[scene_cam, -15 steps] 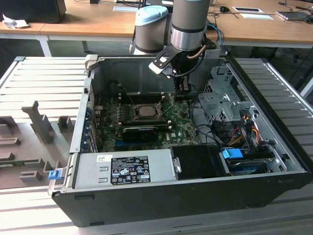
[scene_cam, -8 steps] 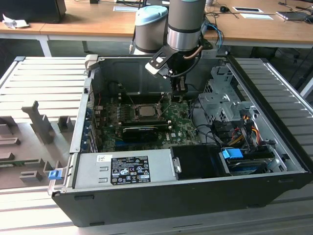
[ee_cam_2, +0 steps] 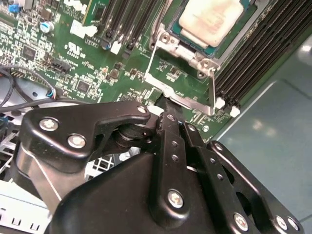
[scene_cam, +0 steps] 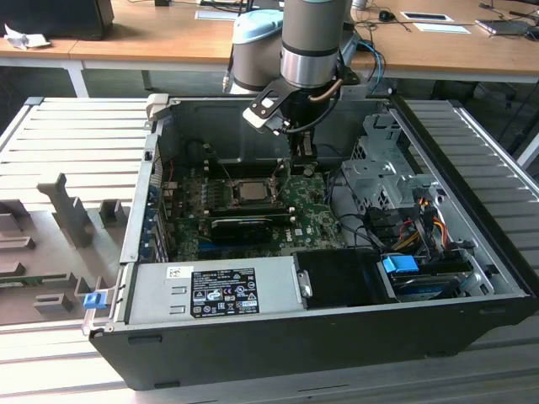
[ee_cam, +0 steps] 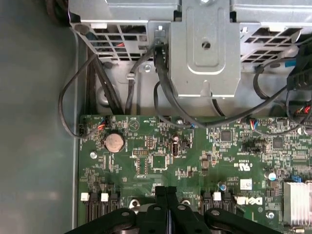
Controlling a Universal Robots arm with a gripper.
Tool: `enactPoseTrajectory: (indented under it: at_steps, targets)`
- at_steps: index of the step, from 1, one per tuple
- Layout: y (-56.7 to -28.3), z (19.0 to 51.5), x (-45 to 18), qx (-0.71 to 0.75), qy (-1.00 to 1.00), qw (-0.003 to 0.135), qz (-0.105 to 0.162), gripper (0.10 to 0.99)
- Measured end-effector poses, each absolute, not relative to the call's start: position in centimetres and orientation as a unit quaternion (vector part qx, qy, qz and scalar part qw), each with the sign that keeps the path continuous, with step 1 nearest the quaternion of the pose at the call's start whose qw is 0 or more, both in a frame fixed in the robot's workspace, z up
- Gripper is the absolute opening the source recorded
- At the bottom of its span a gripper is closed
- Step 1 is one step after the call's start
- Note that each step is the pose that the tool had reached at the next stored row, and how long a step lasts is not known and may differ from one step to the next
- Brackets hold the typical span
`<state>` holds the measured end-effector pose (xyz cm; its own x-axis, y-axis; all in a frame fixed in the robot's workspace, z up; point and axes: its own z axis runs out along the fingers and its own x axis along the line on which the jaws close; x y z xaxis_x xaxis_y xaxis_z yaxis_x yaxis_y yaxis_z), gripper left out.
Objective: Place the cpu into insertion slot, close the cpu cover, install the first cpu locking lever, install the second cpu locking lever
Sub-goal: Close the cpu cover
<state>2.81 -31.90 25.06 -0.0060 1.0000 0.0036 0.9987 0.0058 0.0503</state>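
Inside the open case (scene_cam: 472, 324), on the slatted worktop (scene_cam: 76, 135), the arm is reaching straight down over the green board (ee_cam: 161, 161). The gripper (scene_cam: 300, 160) is hanging just beside the socket area, on the exterior view's right of it.

- cpu (ee_cam_2: 210, 19): lying flat in the slot (ee_cam_2: 191, 44), pale metal top facing up; it is also showing in the exterior view (scene_cam: 250, 191).
- cover (ee_cam_2: 213, 90): swung open off the slot, with green board showing through its window.
- gripper (ee_cam_2: 165, 103): the jaws are sitting closed, fingers pressed together in both wrist views (ee_cam: 166, 190). The tips are meeting the cover's free edge, the side away from the cpu. I cannot tell whether that edge is pinched or only touched.
- Long black slots (ee_cam_2: 263, 53) are running alongside the socket.
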Motion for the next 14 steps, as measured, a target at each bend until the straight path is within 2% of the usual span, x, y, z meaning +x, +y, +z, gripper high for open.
enactPoseTrajectory:
  at_steps: [14]
  targets:
    - [-31.9,25.1,0.5,0.705,0.709,0.016,0.019,0.106]
